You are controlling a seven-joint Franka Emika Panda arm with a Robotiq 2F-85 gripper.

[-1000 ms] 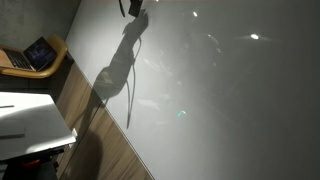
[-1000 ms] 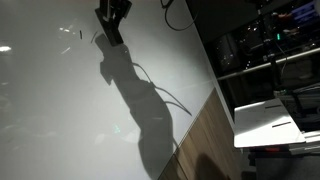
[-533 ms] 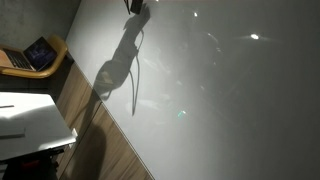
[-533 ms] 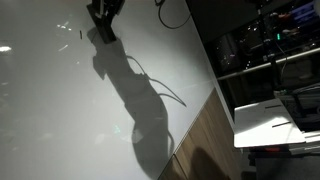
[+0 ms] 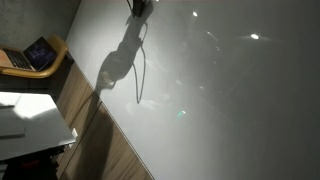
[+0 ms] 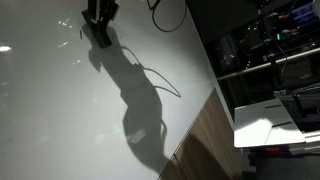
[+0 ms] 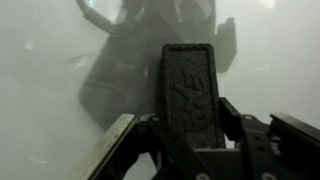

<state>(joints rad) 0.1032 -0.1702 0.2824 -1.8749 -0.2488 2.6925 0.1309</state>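
Observation:
My gripper (image 7: pixel 190 118) is shut on a dark, rough rectangular block (image 7: pixel 189 85) that stands up between the fingers in the wrist view. In both exterior views the gripper (image 5: pixel 138 6) (image 6: pixel 99 18) is at the top edge, over a glossy white surface (image 5: pixel 220 100) (image 6: pixel 50 110). It casts a long dark shadow (image 6: pixel 135 95) there. A few small dark marks (image 6: pixel 68 30) lie on the surface just beside the gripper. Whether the block touches the surface cannot be told.
A black cable (image 6: pixel 165 15) hangs by the arm. A wooden strip (image 5: pixel 105 140) borders the white surface. Beyond it are a laptop on a chair (image 5: pixel 32 55), a white desk (image 5: pixel 30 120) (image 6: pixel 265 120) and dark equipment shelves (image 6: pixel 270 40).
The gripper with the block has moved slightly leftward in one of the exterior views. Its shadow has shifted along with it.

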